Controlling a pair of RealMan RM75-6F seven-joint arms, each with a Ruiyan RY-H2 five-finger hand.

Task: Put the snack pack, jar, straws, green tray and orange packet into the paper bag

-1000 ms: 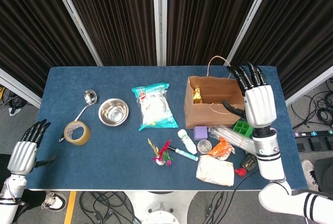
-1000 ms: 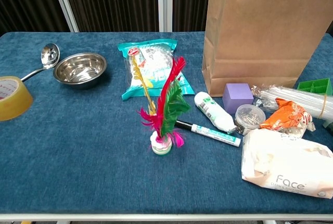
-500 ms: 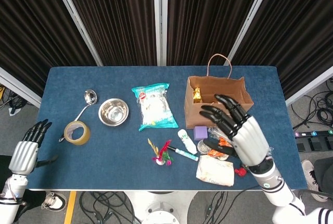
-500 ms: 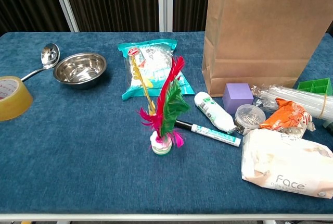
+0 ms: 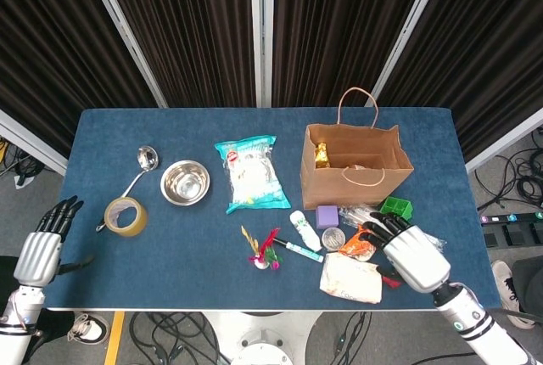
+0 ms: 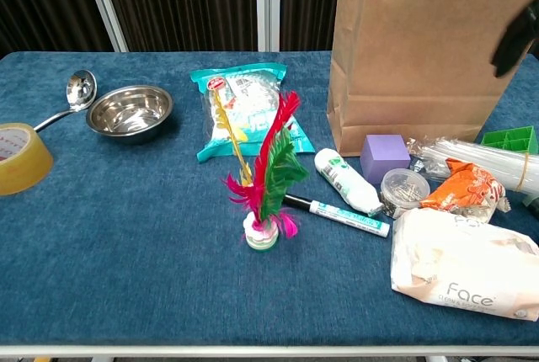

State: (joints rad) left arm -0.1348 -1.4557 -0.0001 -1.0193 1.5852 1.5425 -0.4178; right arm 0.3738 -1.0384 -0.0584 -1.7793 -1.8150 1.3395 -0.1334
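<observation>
The brown paper bag (image 5: 352, 178) (image 6: 413, 50) stands open at the table's right, a gold wrapped item inside it. The teal snack pack (image 5: 252, 173) (image 6: 242, 108) lies left of the bag. In front of the bag are the small clear jar (image 5: 333, 238) (image 6: 401, 189), the orange packet (image 5: 356, 244) (image 6: 459, 194), the bundle of straws (image 5: 365, 215) (image 6: 472, 160) and the green tray (image 5: 395, 207) (image 6: 509, 139). My right hand (image 5: 407, 250) hovers over the table's front right, fingers spread toward the orange packet, holding nothing. My left hand (image 5: 42, 242) hangs open off the table's left edge.
A steel bowl (image 5: 185, 182), a ladle (image 5: 144, 165) and a tape roll (image 5: 125, 215) lie at the left. A feather shuttlecock (image 5: 261, 252), a marker (image 5: 299, 250), a white bottle (image 5: 305, 230), a purple cube (image 5: 327, 216) and a tissue pack (image 5: 350, 278) crowd the front right.
My right hand has swung from above the bag's right side toward the front edge, now beside the orange packet. The left hand and the objects have stayed put.
</observation>
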